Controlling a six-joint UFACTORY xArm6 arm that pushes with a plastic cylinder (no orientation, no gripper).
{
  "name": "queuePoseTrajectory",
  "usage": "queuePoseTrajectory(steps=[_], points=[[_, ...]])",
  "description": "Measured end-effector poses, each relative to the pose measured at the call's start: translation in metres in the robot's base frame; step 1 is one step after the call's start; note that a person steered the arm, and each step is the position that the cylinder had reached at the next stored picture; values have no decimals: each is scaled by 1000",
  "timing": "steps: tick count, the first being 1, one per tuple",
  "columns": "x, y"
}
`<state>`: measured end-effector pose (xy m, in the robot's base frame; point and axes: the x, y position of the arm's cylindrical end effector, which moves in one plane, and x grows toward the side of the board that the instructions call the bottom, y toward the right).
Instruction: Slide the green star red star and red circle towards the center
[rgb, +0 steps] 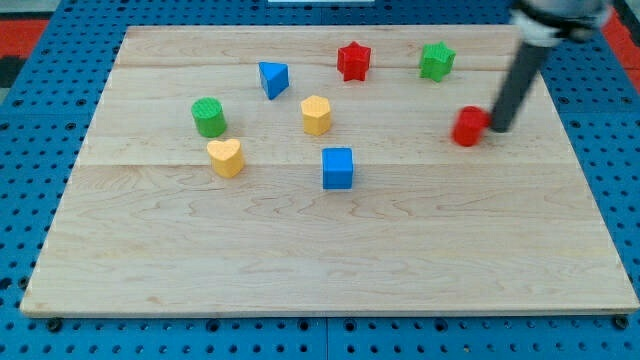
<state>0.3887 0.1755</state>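
Note:
The green star (436, 61) lies near the board's top right. The red star (353, 60) lies to its left, near the top edge. The red circle (468, 127) sits on the right part of the board, below the green star. My tip (496, 128) is at the red circle's right side, touching or nearly touching it. The dark rod slants up to the view's top right.
A blue triangle (272, 78), a yellow hexagon (316, 115), a blue cube (338, 168), a green cylinder (209, 117) and a yellow heart (226, 157) lie on the wooden board (330, 260). Blue pegboard surrounds the board.

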Motion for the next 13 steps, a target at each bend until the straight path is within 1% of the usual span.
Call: queuePoseTrajectory(steps=[1, 2, 3, 4, 5, 6, 7, 8, 9, 10, 11, 12, 13], points=[[-4, 1], [-45, 107], [-118, 103], [-141, 5], [-100, -19], [-68, -39], [-125, -16], [-138, -69], [-94, -68], [-98, -62], [-159, -60], [-160, -122], [-111, -140]])
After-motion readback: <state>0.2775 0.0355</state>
